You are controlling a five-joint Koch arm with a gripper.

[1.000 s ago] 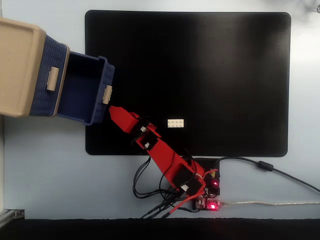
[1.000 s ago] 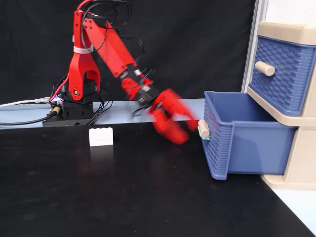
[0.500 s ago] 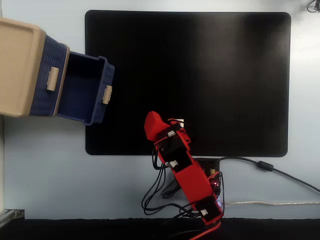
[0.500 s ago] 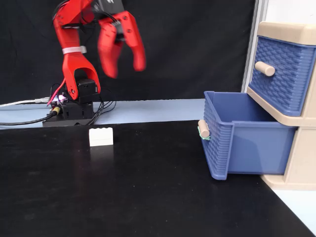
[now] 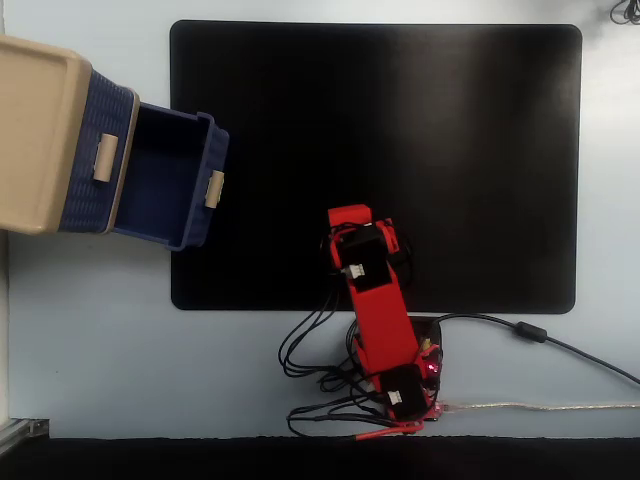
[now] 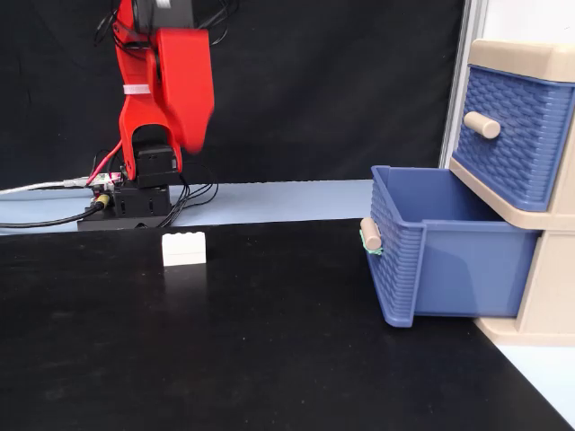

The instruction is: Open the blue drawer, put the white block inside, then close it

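Small white rectangular studded toy brick (image 6: 183,249) resting flat on the black mat (image 6: 225,359), in front of the arm's base in the side-on fixed view; hidden beneath the arm in the top-down fixed view. Well apart to the right, lower dark blue woven-texture plastic drawer (image 6: 445,247) pulled open from the beige plastic cabinet (image 5: 35,135), beige handle (image 6: 369,233) facing the brick, inside looking bare. Matching upper blue drawer (image 6: 512,135) closed. Red gripper (image 6: 184,99) raised high above the brick, pointing down, holding nothing; jaws overlapping, open or closed impossible to tell.
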